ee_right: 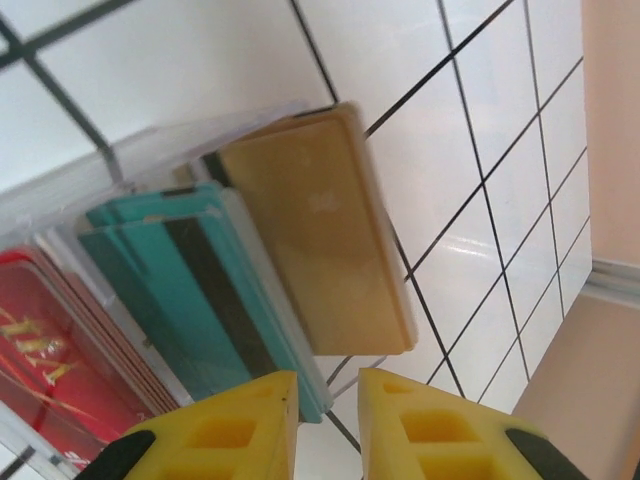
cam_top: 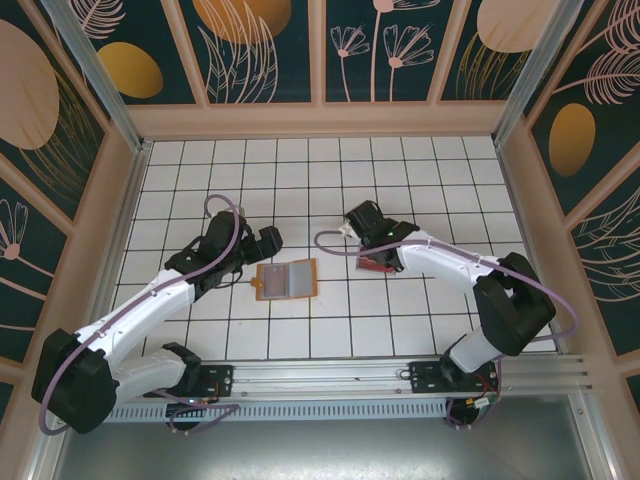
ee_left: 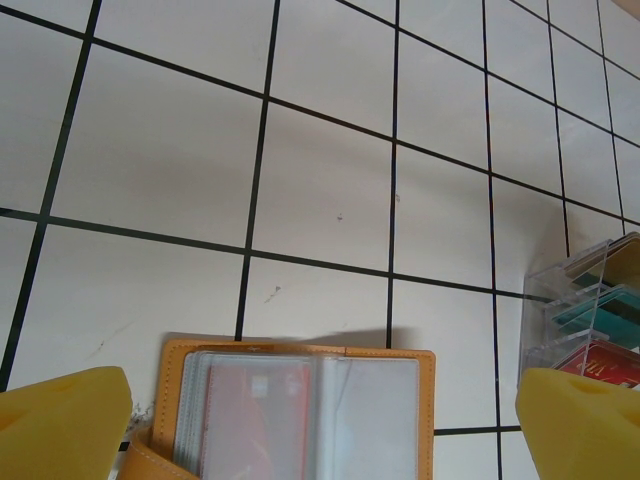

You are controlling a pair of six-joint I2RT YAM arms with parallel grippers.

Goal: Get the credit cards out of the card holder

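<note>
Partly done: cards (ee_right: 190,290) in tray (cam_top: 376,262) right of card holder (cam_top: 286,280), red card (ee_left: 255,420) left inside; left gripper (ee_left: 320,380) wide apart, right gripper (ee_right: 328,400) barely parted.

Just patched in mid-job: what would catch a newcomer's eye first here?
The open card holder lies mid-table, a red card showing inside, the left gripper wide open above its edge. To the right, the right gripper, slightly parted, hangs over a clear tray of gold, teal and red cards.
</note>
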